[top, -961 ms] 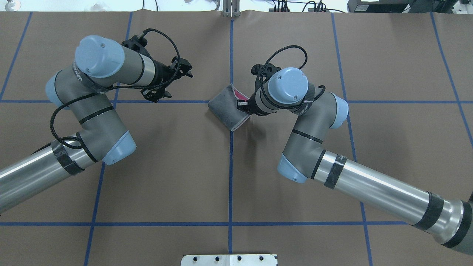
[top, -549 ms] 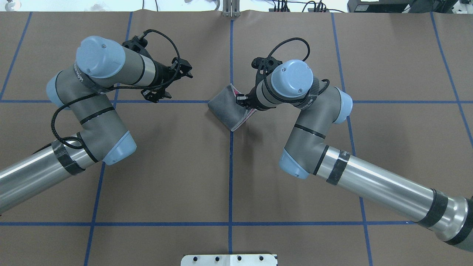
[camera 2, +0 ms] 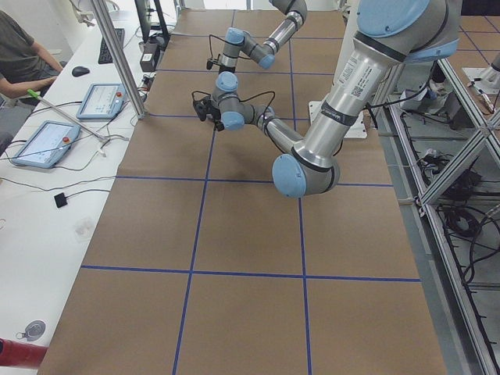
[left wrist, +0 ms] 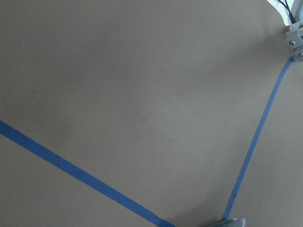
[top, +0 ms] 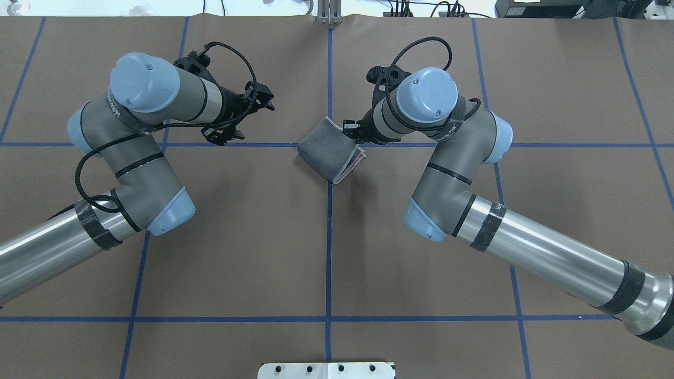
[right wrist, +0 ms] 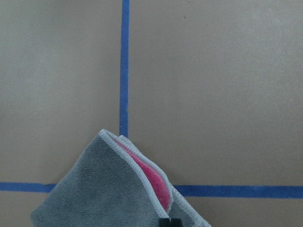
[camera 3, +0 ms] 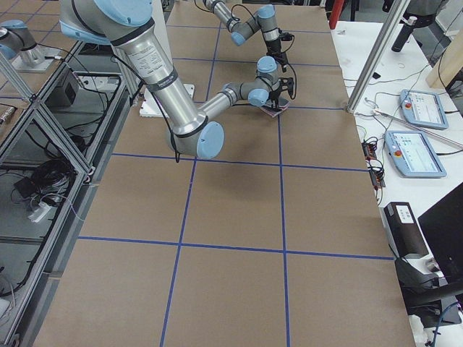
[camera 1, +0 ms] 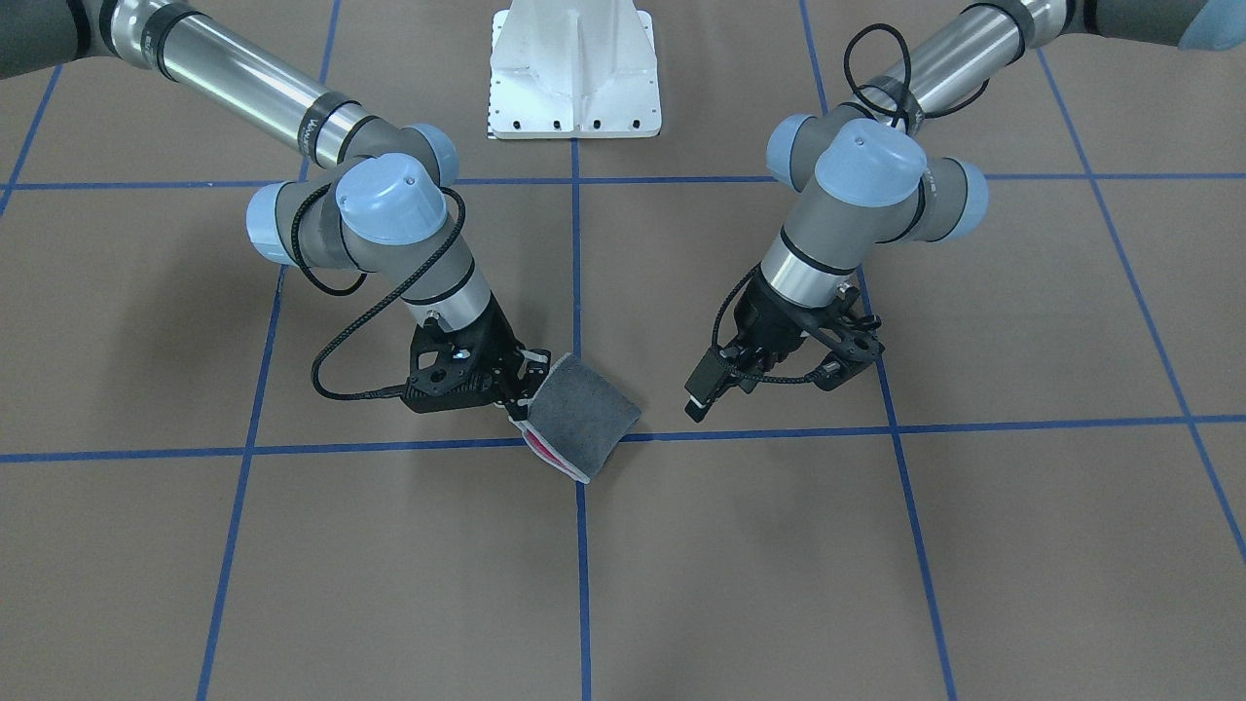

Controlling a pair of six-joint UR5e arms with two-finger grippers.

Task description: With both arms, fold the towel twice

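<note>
The towel [top: 327,153] lies folded at the table's centre where two blue tape lines cross, dark grey face up. A pink strip shows between the layers at its right edge [top: 360,156]. My right gripper [top: 354,135] is low at that open edge, shut on the towel's top layer. In the right wrist view the towel [right wrist: 104,189] fills the bottom, and a black fingertip [right wrist: 168,221] touches its stitched edge. My left gripper [top: 246,118] hangs open and empty, well to the left of the towel. The front view shows the towel [camera 1: 582,414], my right gripper [camera 1: 521,387] and my left gripper [camera 1: 769,387].
Blue tape lines [top: 329,237] grid the brown table cover. The white pedestal base [camera 1: 574,78] stands at the robot's side. A metal clamp [top: 329,18] sits on the far edge. A seated person [camera 2: 19,47] and tablets [camera 2: 39,144] are at a side bench.
My right gripper has risen a little, lifting the towel's edge. The left arm has stayed still.
</note>
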